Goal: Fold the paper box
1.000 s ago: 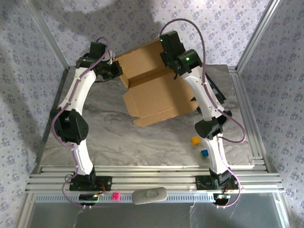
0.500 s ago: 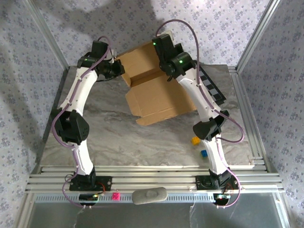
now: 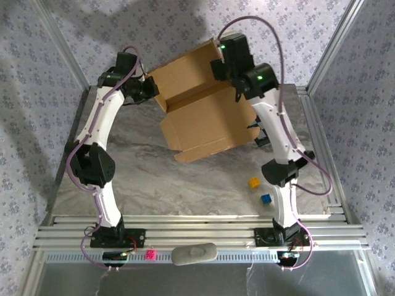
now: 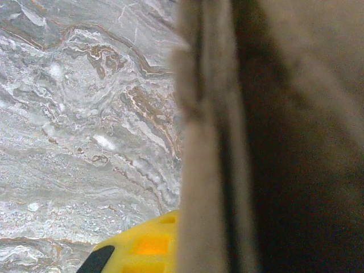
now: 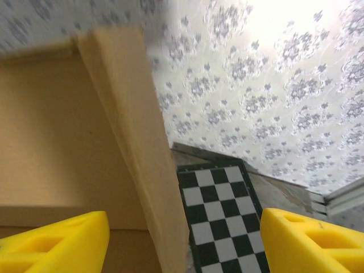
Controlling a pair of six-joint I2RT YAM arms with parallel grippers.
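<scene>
The paper box [image 3: 203,120], brown cardboard and partly folded, lies at the back middle of the marble table with its rear panel raised. My left gripper [image 3: 150,91] is at the box's back left corner. In the left wrist view one yellow finger [image 4: 142,250] presses against a cardboard edge [image 4: 199,170], and the other finger is hidden behind it. My right gripper [image 3: 231,61] hovers open over the box's back right edge. In the right wrist view its fingers [image 5: 57,242] stand wide apart astride an upright cardboard wall [image 5: 142,159] without touching it.
A black-and-white checkered board [image 5: 222,222] lies on the table right of the box, mostly under the right arm [image 3: 262,132]. A yellow cube [image 3: 253,182] and a blue cube [image 3: 265,199] sit front right. Aluminium posts and patterned walls close in the sides and back.
My right gripper swung left over the box, then back right and up to the box's back right edge. The box shifted slightly. My left gripper kept its place at the corner.
</scene>
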